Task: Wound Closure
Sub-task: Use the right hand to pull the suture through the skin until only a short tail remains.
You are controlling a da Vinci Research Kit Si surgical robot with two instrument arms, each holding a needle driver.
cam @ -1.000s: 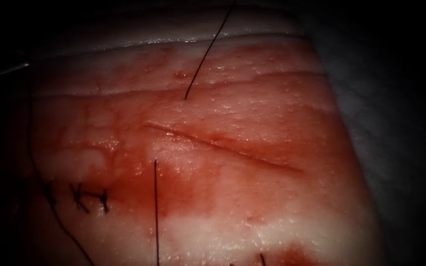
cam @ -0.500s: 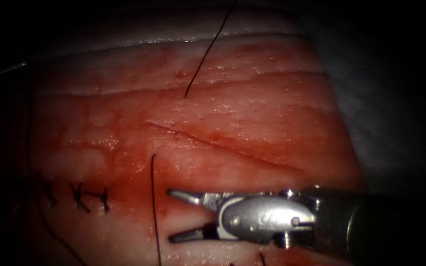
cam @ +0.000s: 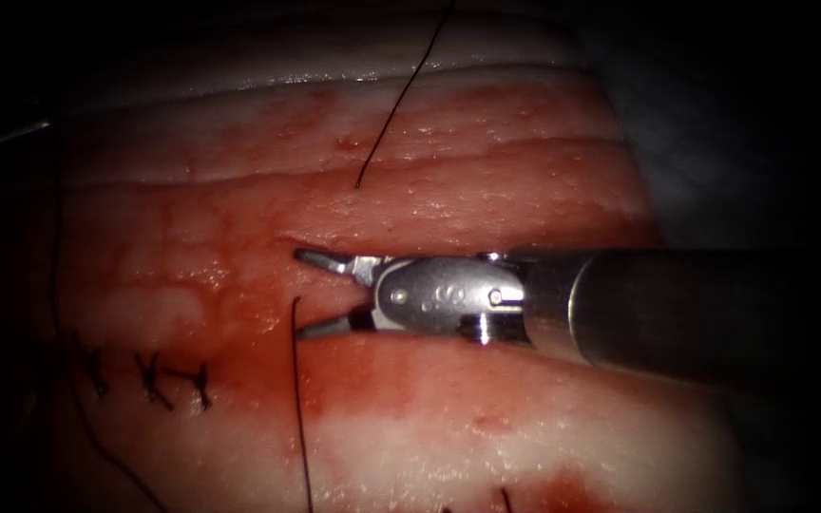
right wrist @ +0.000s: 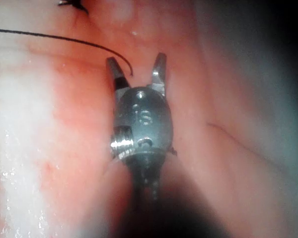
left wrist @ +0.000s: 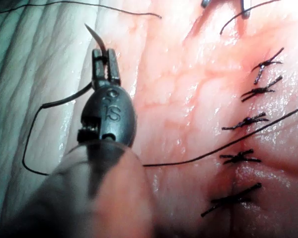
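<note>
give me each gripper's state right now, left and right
Left gripper: shut on the needle near one end, off the tissue.
Right gripper: open, holding nothing, beside a thread end.

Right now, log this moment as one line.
left pincer: shut on needle, off tissue | right pincer: open, empty, at cut's left end near thread

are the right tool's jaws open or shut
Open: the right tool shows two tips spread apart over the tissue, with a thread end loose between them; same in its wrist view.
</note>
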